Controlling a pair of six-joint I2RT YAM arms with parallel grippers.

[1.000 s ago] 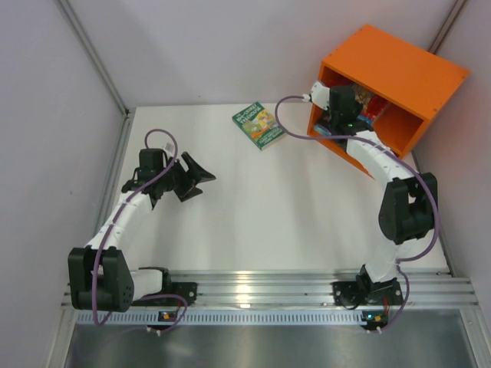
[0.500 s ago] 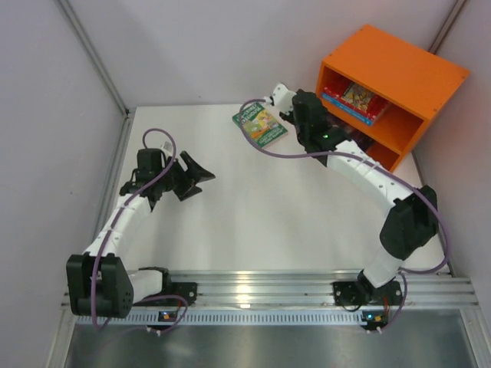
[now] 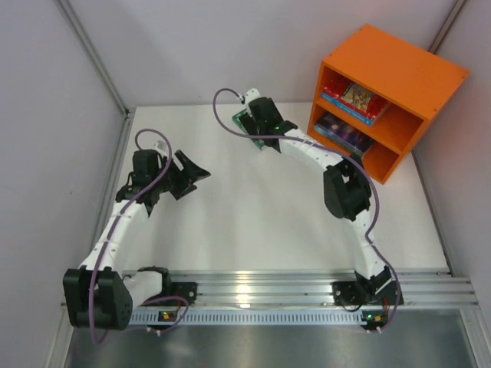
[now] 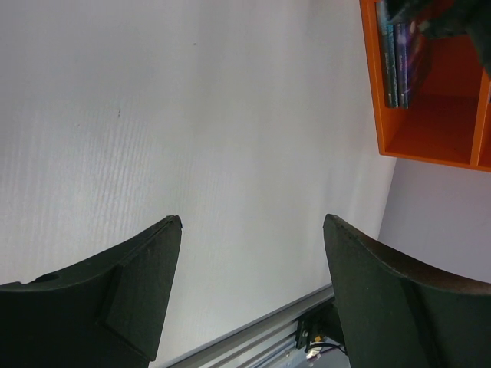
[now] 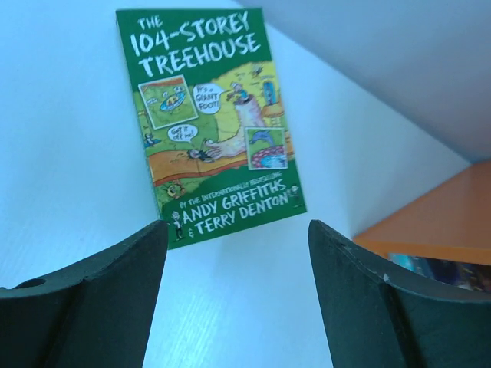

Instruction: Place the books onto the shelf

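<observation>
Green book (image 5: 211,123): lying flat on the table (image 3: 253,207), being overhung by the right gripper (image 5: 238,230) (jaws spread, nothing pinched). Left gripper (image 4: 252,222): being held spread. Shelf (image 3: 391,69): being occupied by books (image 3: 353,98).

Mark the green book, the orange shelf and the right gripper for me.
green book (image 5: 211,126), right wrist view, middle of its front cover
shelf (image 3: 399,63), top external view, its top panel
right gripper (image 5: 236,230), right wrist view, midway between its fingertips

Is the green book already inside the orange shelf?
No, the green book lies flat on the white table, outside the orange shelf.
</observation>
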